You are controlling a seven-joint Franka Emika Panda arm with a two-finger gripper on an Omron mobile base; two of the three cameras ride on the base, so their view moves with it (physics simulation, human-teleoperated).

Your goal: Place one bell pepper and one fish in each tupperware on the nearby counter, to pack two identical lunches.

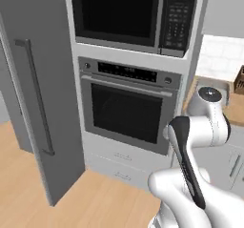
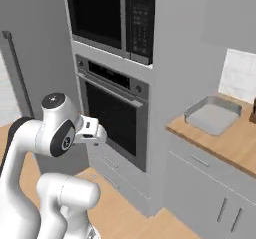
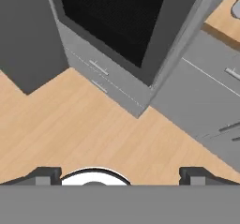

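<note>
The hand [image 3: 120,174] hangs over bare wood floor [image 3: 70,124] in front of the wall oven [image 2: 117,118], fingers [image 3: 44,175] spread wide w/ nothing between them. In the right base view it sits tucked close to the arm's own elbow, pointing down.

One tupperware [image 2: 212,115] is on the tabletop [image 2: 235,143] to the right of the oven column — shallow pale grey tray, looks empty from here. Part of it also peeks past the arm in the left base view. No peppers or fish in sight, and the 2nd tray can't be made out, so nothing appears packed yet; the task reads as barely begun, approx. at the search/approach stage.

Risks from here:
- Base is parked facing the oven, not the tabletop — reaching for the tray from this spot would likely stretch the arm far sideways and could clip the oven column's corner or the cabinet fronts [image 3: 206,87].
- Food isn't located, so time could go on a wrong heading.
- Both trays alike — easy to double-load one.
</note>
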